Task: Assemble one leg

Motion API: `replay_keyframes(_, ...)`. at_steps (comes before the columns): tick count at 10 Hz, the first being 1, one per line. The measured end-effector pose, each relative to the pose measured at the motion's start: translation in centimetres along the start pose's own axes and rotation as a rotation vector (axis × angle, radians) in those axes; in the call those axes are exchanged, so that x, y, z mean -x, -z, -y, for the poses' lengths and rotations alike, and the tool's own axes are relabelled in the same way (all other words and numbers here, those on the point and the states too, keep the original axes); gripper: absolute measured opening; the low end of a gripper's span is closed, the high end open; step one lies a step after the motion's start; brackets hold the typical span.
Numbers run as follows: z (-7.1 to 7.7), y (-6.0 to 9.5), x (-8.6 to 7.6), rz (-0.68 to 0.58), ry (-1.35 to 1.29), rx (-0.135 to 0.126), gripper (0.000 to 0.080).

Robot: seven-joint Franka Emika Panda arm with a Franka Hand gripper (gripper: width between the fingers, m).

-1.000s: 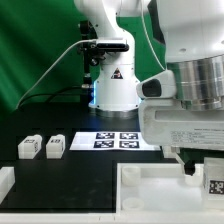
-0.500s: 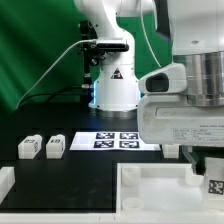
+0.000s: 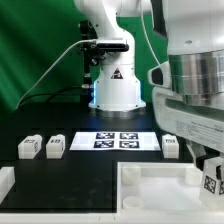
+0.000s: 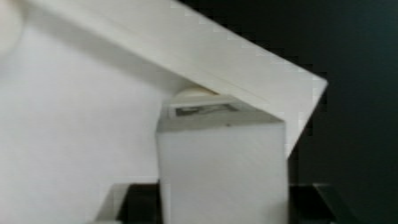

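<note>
Leg (image 3: 212, 182) sits at the exterior view's lower right edge, between the fingers (image 3: 208, 170), over the corner of the tray (image 3: 150, 190). In the wrist view you see the leg (image 4: 222, 150) running straight out from the fingers, its long axis in line with them, the end meeting the tray's corner (image 4: 231, 70). Fingers appear clamped on the leg. Versus a second ago: the wrist has turned and lifted, uncovering another leg (image 3: 170, 146) on the desk (image 3: 80, 165). Two spare legs (image 3: 42, 147) unmoved.
</note>
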State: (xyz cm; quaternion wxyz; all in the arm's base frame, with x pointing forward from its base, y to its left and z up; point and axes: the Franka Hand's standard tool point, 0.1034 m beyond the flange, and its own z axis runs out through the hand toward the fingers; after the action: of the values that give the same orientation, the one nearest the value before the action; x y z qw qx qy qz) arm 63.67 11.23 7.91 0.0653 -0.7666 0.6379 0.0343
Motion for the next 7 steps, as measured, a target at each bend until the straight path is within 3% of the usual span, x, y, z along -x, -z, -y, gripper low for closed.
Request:
replay_keyframes(3,-0.43,-0.08,-0.34,0.007,-0.449,-0.002,0.0296)
replay_keyframes(6,-0.55,-0.05,-0.48,0.015,-0.595,0.004,0.0297)
replay_keyframes(7,-0.58,-0.12,-0.44,0.015,-0.581,0.006,0.0355)
